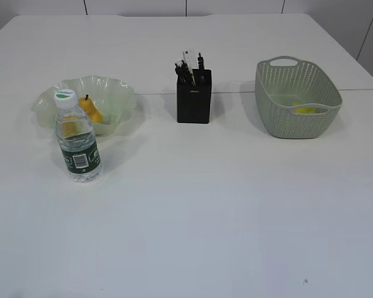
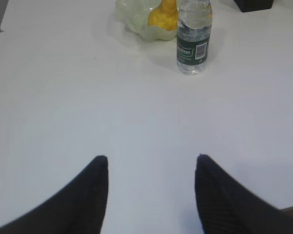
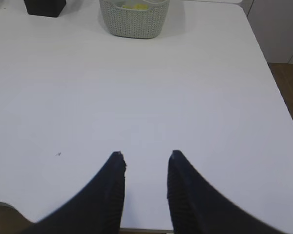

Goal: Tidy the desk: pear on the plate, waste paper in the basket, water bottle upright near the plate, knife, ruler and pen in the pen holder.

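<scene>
We see the pale green plate [image 1: 115,93] at the desk's [image 1: 193,217] far left, the pear [image 1: 91,110] resting inside it. Just in front of the plate, the water bottle [image 1: 78,138] stands upright. To the plate's right sits the black pen holder [image 1: 194,95], with dark items poking out; farther right, the basket [image 1: 296,97] holds something yellow. Our left gripper [image 2: 150,161] and right gripper [image 3: 145,155] hover apart-jawed and empty over bare desk. We judge everything tidied, so the next move calls for nothing but retreat
</scene>
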`<action>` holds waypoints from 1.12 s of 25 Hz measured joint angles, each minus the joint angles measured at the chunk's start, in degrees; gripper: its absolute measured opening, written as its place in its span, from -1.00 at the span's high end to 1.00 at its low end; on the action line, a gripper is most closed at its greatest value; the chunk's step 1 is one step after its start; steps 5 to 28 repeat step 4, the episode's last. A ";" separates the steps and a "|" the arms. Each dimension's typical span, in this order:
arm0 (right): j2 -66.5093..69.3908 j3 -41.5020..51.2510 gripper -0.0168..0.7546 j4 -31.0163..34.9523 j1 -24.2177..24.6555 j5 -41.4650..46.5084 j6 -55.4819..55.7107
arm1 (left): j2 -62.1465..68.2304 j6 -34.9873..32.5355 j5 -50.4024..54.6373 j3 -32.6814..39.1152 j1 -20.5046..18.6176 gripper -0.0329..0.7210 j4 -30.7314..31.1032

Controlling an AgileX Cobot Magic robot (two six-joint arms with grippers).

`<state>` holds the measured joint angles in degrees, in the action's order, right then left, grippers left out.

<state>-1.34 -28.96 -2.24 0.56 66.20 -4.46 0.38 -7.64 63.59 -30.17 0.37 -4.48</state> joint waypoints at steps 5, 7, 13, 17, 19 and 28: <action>0.00 0.00 0.37 0.00 0.00 0.00 0.00 | 0.00 0.00 0.00 0.00 0.00 -0.15 0.00; 0.00 0.00 0.37 0.00 0.00 0.00 0.00 | 0.00 0.00 0.00 0.00 0.00 -0.15 0.00; 0.00 0.00 0.37 0.00 0.00 0.00 0.00 | 0.00 0.00 0.00 0.00 0.00 -0.15 0.00; 0.00 0.00 0.37 0.00 0.00 0.00 0.00 | 0.00 0.00 0.00 0.00 0.00 -0.15 0.00; 0.00 0.00 0.37 0.00 0.00 0.00 0.00 | 0.00 0.00 0.00 0.00 0.00 -0.15 0.00; 0.00 0.00 0.37 0.00 0.00 0.00 0.00 | 0.00 0.00 0.00 0.00 0.00 -0.15 0.00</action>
